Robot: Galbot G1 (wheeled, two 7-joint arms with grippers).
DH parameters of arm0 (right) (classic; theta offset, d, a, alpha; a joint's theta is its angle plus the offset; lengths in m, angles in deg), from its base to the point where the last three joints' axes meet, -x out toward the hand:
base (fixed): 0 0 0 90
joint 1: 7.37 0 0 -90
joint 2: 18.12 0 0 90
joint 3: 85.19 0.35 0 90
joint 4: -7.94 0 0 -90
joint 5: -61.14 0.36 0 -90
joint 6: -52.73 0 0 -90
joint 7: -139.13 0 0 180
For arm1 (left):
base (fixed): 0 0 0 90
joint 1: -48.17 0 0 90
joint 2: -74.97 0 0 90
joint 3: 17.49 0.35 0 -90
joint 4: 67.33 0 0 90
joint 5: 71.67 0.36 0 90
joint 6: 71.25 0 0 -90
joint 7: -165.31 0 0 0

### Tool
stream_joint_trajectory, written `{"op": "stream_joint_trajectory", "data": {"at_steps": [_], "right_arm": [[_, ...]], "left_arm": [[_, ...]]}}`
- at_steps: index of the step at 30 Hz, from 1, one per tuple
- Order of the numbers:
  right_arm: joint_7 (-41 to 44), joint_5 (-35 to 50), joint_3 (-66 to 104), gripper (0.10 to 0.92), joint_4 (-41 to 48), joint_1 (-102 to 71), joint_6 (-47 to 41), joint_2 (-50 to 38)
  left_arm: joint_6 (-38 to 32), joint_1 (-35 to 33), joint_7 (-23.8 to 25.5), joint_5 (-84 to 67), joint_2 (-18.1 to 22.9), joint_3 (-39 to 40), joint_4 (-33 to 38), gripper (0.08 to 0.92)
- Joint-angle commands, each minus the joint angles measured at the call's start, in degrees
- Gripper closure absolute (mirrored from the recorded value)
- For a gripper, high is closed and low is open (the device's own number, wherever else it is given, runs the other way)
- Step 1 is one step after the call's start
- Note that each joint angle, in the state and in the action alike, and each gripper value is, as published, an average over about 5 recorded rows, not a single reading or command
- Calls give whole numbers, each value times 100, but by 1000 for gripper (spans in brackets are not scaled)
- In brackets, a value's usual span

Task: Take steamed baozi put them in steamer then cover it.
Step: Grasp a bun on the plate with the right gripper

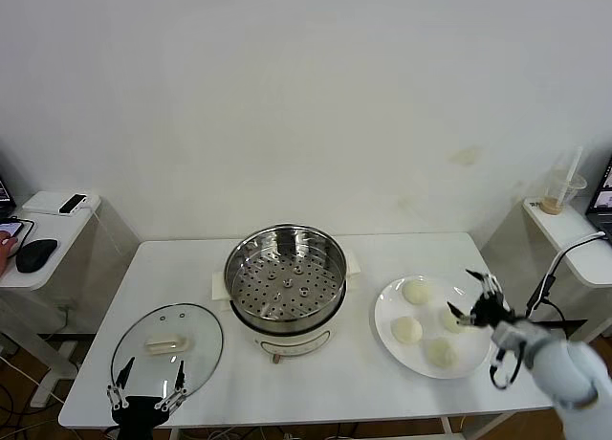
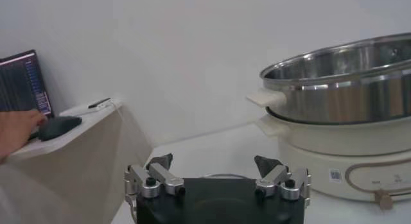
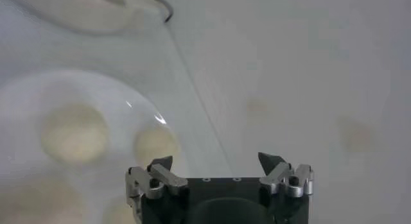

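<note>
Four off-white baozi (image 1: 417, 291) lie on a flat white plate (image 1: 384, 316) at the table's right. The empty shiny steamer (image 1: 285, 274) with a perforated floor sits on its white cooker base in the middle. The clear glass cover (image 1: 168, 344) with a cream handle lies flat at the front left. My right gripper (image 1: 478, 297) is open and empty, hovering at the plate's right edge; its wrist view shows baozi (image 3: 74, 133) on the plate. My left gripper (image 1: 146, 385) is open and empty at the cover's front edge; its wrist view shows the steamer (image 2: 340, 84).
A side table (image 1: 48, 239) at the left holds a mouse and a phone. A shelf (image 1: 564, 225) at the right holds a plastic cup. A cable loops near my right arm. Bare table lies in front of the cooker.
</note>
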Motion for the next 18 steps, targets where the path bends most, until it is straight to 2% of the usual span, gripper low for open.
{"op": "stream_joint_trajectory", "data": {"at_steps": [1,7,11,18], "right_arm": [[2216,-368,-3360,203,1825,3790,384,-783],[3086,695,-5241,203,2238,5053,147,-559],[3039,917,-5746,203,2703,5272,54,-110],[2823,922,-5677,203,3267,5071,-82,608]], "left_arm": [[26,95,113,234,36,-7,-7,177],[39,204,124,227,-3,-18,-62,177],[52,296,134,224,-21,-40,-84,177],[54,334,147,221,-53,-119,-107,177]]}}
